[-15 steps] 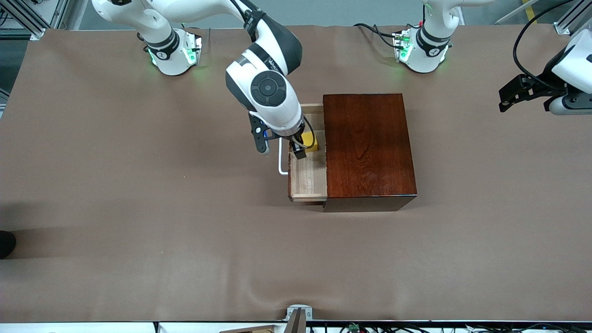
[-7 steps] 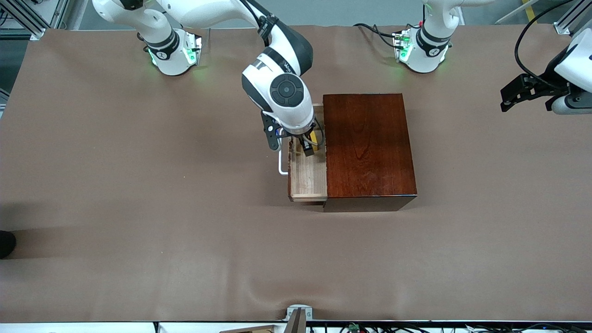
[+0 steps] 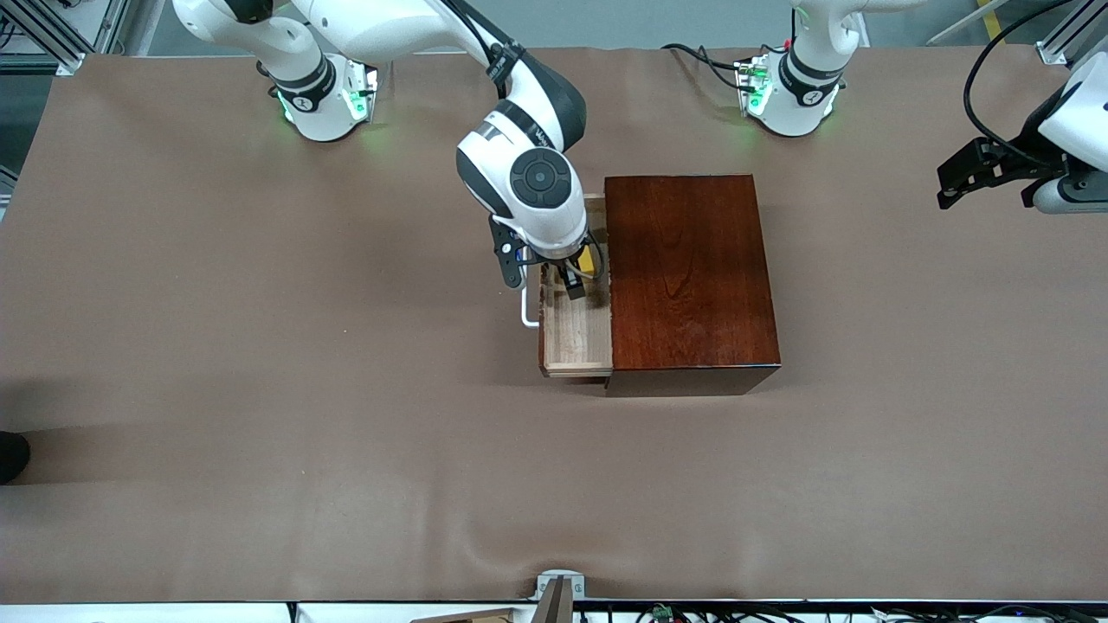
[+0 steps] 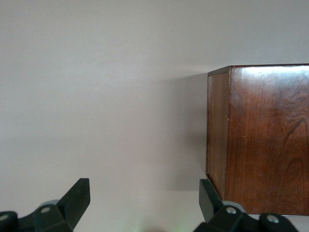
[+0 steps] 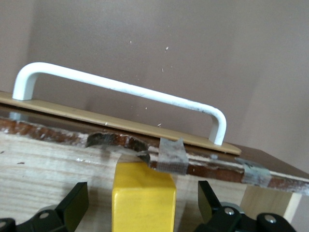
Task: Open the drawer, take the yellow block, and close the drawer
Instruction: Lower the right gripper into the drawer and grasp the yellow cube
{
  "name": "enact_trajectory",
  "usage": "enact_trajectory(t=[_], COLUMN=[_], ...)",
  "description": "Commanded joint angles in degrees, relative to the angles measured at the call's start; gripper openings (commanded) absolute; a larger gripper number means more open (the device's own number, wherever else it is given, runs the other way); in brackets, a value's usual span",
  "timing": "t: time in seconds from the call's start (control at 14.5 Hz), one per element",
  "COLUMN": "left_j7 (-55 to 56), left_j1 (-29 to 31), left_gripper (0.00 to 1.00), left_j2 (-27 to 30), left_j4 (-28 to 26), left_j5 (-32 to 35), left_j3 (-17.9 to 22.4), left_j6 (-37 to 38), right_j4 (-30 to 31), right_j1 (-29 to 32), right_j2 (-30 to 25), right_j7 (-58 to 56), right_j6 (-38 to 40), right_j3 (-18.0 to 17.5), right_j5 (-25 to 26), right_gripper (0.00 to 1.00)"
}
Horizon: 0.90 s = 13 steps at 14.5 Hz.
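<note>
Brown cloth-covered table (image 3: pixel 260 346), two arm bases along the top edge of the front view.

Right gripper (image 3: pixel 573 275) down inside the drawer (image 3: pixel 576 333), fingers spread, one on each side of the block (image 3: pixel 587 264), a gap showing on both sides in the right wrist view. Not clenched yet.

Drawer pulled out at 9 o'clock of the box (image 3: pixel 688 268), white handle (image 3: pixel 525 307) at its 9 o'clock edge. Block sitting on the drawer floor toward the 12 o'clock end, close to the box.

Changed since a second ago: wrist shifted from over the drawer's front edge toward the box and lowered, so now straddling the block (image 5: pixel 143 195). Opening step judged done and the grasp next. Lift and closing not yet done.

Left gripper (image 3: pixel 969 177) waiting in the air at 3 o'clock of the box, over the table at the left arm's end, fingers apart, holding nothing.

Small lettering on the right arm's wrist, too small to read. No other labels. Two grey tape patches (image 5: pixel 173 155) on the drawer front's inner edge.
</note>
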<state>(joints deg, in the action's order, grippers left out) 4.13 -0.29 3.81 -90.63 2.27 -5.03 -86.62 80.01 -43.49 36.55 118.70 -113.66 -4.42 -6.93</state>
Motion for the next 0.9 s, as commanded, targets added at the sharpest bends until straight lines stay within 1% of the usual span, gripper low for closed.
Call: enact_trajectory(t=[0.0, 0.07, 0.14, 0.21, 0.28, 0.34, 0.41, 0.55, 0.83], left_j7=[-1.7, -1.7, -1.7, -1.7, -1.7, -1.7, -1.7, -1.7, -1.8], left_j1=[0.9, 0.9, 0.9, 0.9, 0.9, 0.9, 0.9, 0.9, 1.0], left_gripper=[1.00, 1.00, 1.00, 1.00, 1.00, 1.00, 1.00, 1.00, 1.00], left_j2=[1.3, 1.3, 1.4, 1.4, 1.4, 1.4, 1.3, 1.4, 1.6], left_j4=[-0.4, -0.5, -0.5, -0.5, -0.5, -0.4, -0.4, -0.4, -0.4], left_j5=[-0.6, -0.6, -0.6, -0.6, -0.6, -0.6, -0.7, -0.7, -0.7], left_j3=[-0.4, -0.4, -0.4, -0.4, -0.4, -0.4, -0.4, -0.4, -0.4], left_j6=[0.1, 0.1, 0.2, 0.2, 0.2, 0.2, 0.2, 0.2, 0.2], right_j4=[1.4, 1.4, 1.4, 1.5, 1.4, 0.9, 0.9, 0.6, -0.8], right_j1=[-1.2, -1.3, -1.3, -1.5, -1.9, -2.0, -2.0, -1.6, -1.0], right_j2=[-0.2, 0.0, 0.1, 0.2, 0.4, 0.9, 0.8, 0.7, 0.6], right_j7=[2.8, 3.7, 4.0, 4.0, 4.3, 5.7, 5.8, 6.0, 6.1], right_j6=[-1.0, -1.0, -1.0, -0.8, -1.0, -1.0, -1.0, -1.0, -1.0], right_j3=[0.1, 0.1, 0.1, 0.1, 0.1, 0.0, 0.1, 0.0, 0.0], right_j5=[2.3, 2.8, 3.8, 4.7, 5.3, 5.4, 5.7, 5.5, 5.3], right_gripper=[1.00, 1.00, 0.87, 0.80, 0.52, 0.18, 0.16, 0.00, 0.00])
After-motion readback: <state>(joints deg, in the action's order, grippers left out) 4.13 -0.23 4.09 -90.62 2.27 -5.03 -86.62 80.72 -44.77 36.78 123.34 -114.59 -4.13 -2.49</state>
